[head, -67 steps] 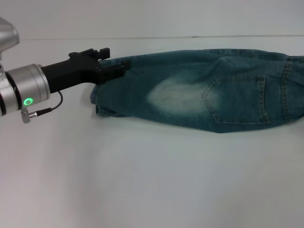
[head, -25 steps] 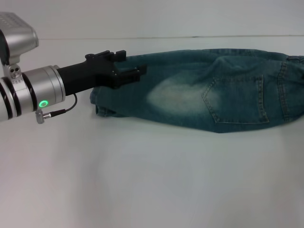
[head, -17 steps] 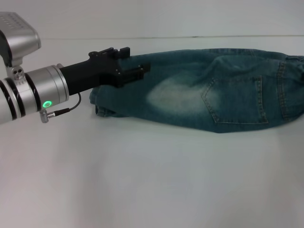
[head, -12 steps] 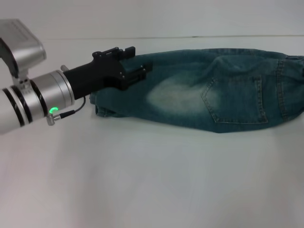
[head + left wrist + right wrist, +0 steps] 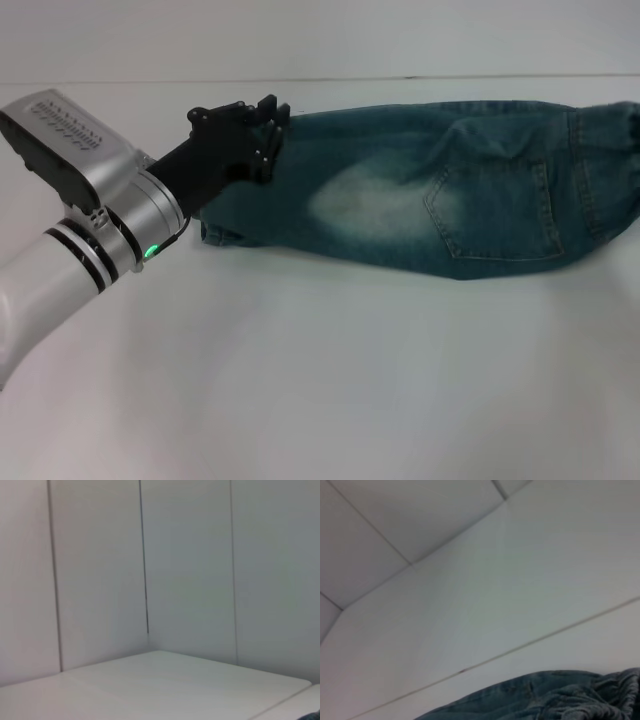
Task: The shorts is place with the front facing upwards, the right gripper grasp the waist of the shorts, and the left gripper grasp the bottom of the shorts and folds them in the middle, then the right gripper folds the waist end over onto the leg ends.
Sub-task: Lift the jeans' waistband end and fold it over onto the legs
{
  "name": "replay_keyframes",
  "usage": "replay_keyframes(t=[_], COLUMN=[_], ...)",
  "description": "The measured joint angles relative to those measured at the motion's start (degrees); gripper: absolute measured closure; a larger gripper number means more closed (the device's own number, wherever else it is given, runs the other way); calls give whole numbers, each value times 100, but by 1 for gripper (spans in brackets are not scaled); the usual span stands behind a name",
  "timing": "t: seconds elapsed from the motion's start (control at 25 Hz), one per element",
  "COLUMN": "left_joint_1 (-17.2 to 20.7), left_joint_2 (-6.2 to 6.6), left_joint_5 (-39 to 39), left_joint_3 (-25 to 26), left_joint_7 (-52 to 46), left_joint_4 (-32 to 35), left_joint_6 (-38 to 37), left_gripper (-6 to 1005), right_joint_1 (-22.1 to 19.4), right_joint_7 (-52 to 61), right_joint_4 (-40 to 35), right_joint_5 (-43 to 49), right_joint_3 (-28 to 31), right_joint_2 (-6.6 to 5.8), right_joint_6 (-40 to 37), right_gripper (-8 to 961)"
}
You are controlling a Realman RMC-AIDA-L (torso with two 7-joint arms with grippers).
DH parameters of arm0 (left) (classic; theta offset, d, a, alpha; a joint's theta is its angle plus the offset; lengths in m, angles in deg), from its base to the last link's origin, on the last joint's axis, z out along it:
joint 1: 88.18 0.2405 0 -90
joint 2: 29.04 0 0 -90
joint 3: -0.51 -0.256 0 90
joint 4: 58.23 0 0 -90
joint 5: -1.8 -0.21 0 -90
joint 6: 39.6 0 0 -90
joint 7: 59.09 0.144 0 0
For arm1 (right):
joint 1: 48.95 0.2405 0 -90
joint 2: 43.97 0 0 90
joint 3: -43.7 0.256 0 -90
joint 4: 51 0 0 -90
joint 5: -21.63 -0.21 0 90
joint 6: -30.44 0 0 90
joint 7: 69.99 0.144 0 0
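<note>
Shorts (image 5: 430, 195) lie folded lengthwise on the white table (image 5: 320, 380), back pocket (image 5: 495, 215) up, waist end at the far right edge of the head view. Left gripper (image 5: 268, 125) sits over the leg-hem end, fingers tipped up above the denim; clenched or released: cannot tell. Rest of the garment stretches away to the gripper's right. Right gripper not visible; its wrist view catches gathered denim.

Place: we read it as a lab or test bay.
Evidence: bare white table (image 5: 300, 380), plain white panelled walls (image 5: 190, 570), no furnishings we can see.
</note>
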Motion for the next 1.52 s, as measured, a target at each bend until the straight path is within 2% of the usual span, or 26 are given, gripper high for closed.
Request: replay_keyframes(t=[0.12,0.24,0.44,0.6,1.0,1.32,1.52], left_joint_1=[-49,-88,-213,-342,-562,-1206,-1512], left_joint_2=[0,0,0,0,0,0,0], left_joint_5=[295,494,556,569,725,824,788], left_joint_3=[-8,-10,-15,5,36,72,341], left_joint_7=[138,318,554,654,727,781,1001], left_joint_4=[-124,-195,-383,-591,-835,-1471,-1858], left_joint_6=[1,6,17,25,47,69,69], left_gripper=[777,994,996,998,999,999,999], right_joint_1=[-16,12,57,107,576,850,938], right_joint_7=[119,305,673,860,1280,1632,1781], right_joint_4=[-314,-706,-1452,-1767,-2206,-2662,-2738], right_joint_5=[-1,4,25,28,35,63,84], right_joint_3=[-4,-42,-62,-77,-141,-307,-364], right_joint_2=[45,70,178,195,74,54,88], right_joint_6=[-315,-765,-1358,-1643,-2369,-2763,-3009], right_gripper=[850,852,855,856,858,858,859])
